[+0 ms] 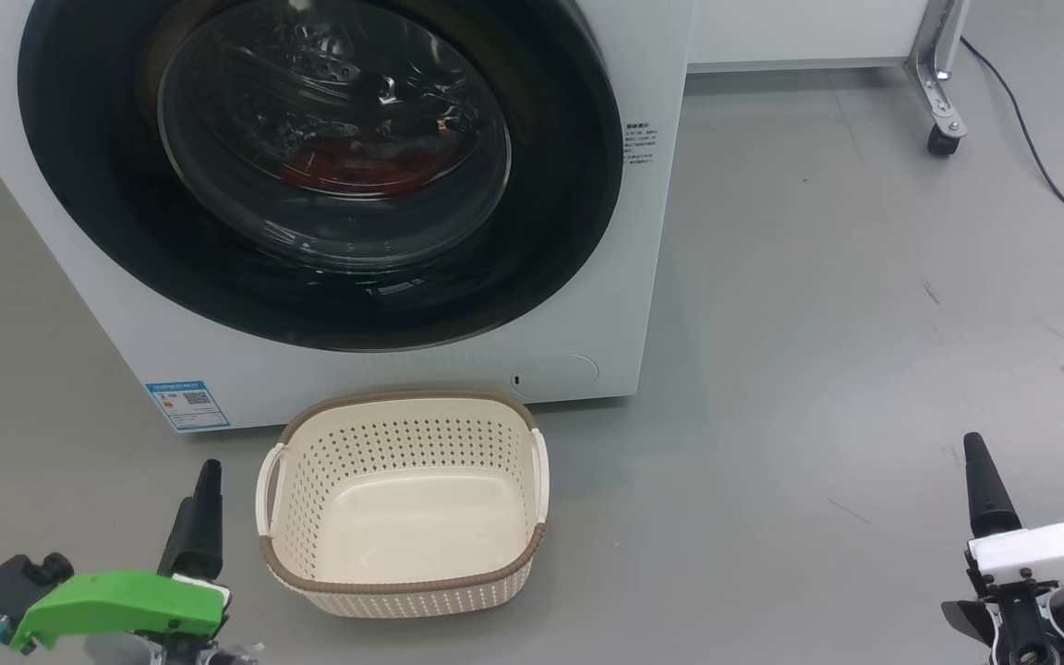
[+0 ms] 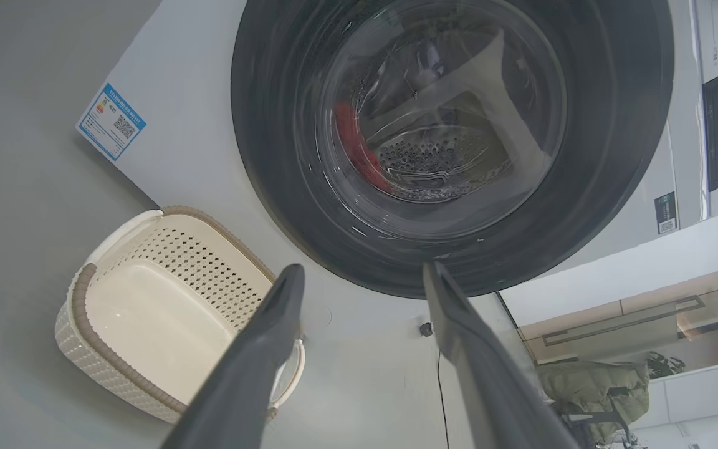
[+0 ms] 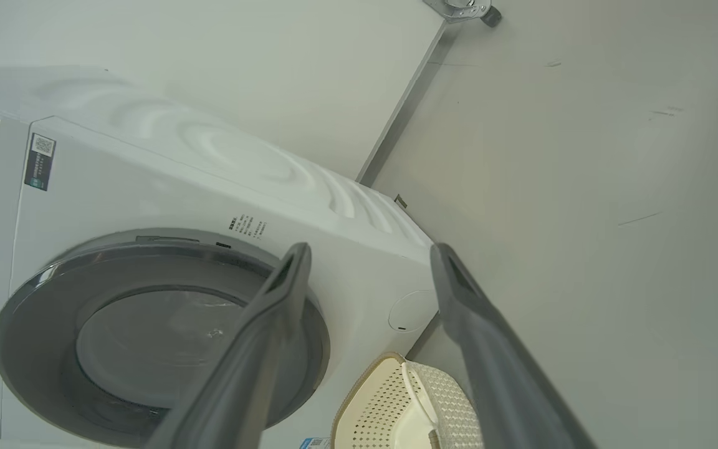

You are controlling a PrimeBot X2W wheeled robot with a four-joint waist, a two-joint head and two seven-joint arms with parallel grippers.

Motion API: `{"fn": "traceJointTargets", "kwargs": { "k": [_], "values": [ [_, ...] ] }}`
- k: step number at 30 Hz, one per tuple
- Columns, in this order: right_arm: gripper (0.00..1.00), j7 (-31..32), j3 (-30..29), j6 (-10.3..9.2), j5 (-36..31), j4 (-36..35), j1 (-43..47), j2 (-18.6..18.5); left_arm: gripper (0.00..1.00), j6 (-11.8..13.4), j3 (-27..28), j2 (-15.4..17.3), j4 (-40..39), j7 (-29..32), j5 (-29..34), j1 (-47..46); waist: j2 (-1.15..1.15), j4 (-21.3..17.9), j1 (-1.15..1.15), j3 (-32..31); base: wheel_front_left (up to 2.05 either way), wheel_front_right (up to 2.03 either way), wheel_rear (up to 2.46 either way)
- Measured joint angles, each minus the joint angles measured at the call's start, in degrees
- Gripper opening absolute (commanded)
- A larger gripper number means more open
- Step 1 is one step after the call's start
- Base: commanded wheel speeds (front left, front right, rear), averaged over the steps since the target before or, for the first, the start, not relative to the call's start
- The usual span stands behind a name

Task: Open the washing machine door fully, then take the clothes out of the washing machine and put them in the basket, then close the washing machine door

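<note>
Grey floor (image 1: pixel 818 323) spreads across the room, scuffed in places, with a dark cable (image 1: pixel 1040 157) trailing over it at the far right, past a metal leg on a caster (image 1: pixel 943 139). On this floor stands the washing machine (image 1: pixel 587 305), a white front-loader seen from above in the head view. The washing machine door (image 1: pixel 550 212) is shut, its glossy black rim flat against the front panel and its glass bowl bulging outward. Through the glass the clothes (image 1: pixel 356 171) show as a red bundle lying low in the steel drum. A blue label (image 1: pixel 187 405) sits at the machine's lower left corner, and a small round flap (image 1: pixel 555 374) at its lower right.

The basket (image 1: pixel 403 399) rests on the floor just in front of the machine, below the door, upright, its cream bottom and perforated walls in plain sight.

The left tool (image 2: pixel 364 274) hangs at the lower left of the head view, near the basket's left handle. In its own wrist view its two dark fingers stand wide apart and free, pointing toward the lower rim of the door without touching it.

The right tool (image 3: pixel 370 249) sits at the lower right of the head view, well apart from both basket and machine. Its fingers are likewise spread wide and free, pointing toward the machine's lower right corner.
</note>
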Motion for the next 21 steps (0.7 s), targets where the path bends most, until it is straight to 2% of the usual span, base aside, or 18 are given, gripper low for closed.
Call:
{"fn": "traceJointTargets", "kwargs": {
  "k": [10,21],
  "values": [
    [1.00,-2.09,3.61,-2.20,-12.25,-0.94,-0.03,-2.41,1.00,2.79,-2.92,1.58,-1.25,-1.99,12.58,-0.73,0.00,0.35,0.00,-0.20,0.00,0.00,0.00],
    [1.00,-4.16,6.64,-3.91,-21.98,-1.91,-0.01,-2.64,1.00,5.47,-6.65,1.97,-2.23,-3.97,23.85,-1.01,0.00,0.51,0.00,-0.57,0.00,0.00,0.00]
  ]
}}
